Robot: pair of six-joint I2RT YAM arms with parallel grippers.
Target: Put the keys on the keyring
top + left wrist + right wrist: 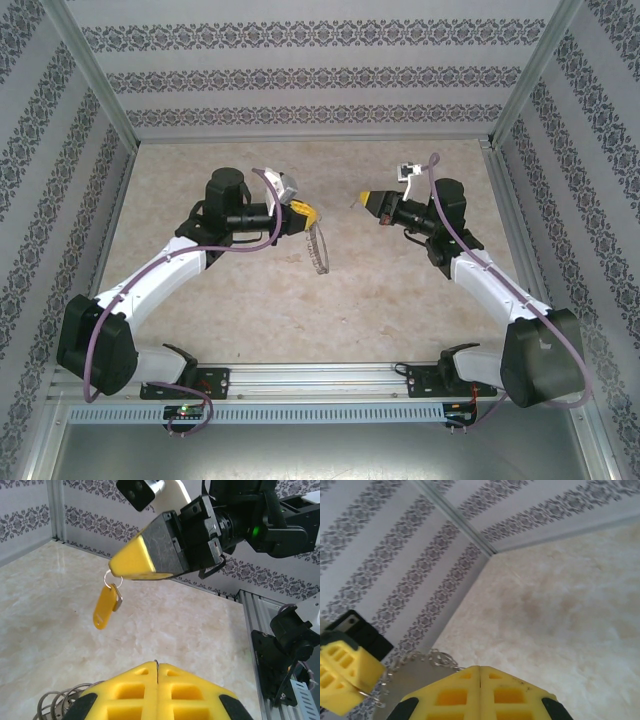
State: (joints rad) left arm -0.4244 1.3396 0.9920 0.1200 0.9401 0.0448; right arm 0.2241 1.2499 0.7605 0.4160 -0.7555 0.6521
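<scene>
1. A beige marbled tabletop [300, 310] is enclosed by walls papered in grey floral stripes [300, 75] and by aluminium corner posts [92, 75].
2. The left gripper [308, 216] is clamped on a large thin silvery metal keyring [318, 252] fringed with small wire loops, which dangles above mid-table.
3. The right gripper [114, 571] faces it, apart, pinching the small ring of a yellow-headed key [105, 609] that hangs in the air.

Bright even light, soft faint shadows, close foreground blurred
</scene>
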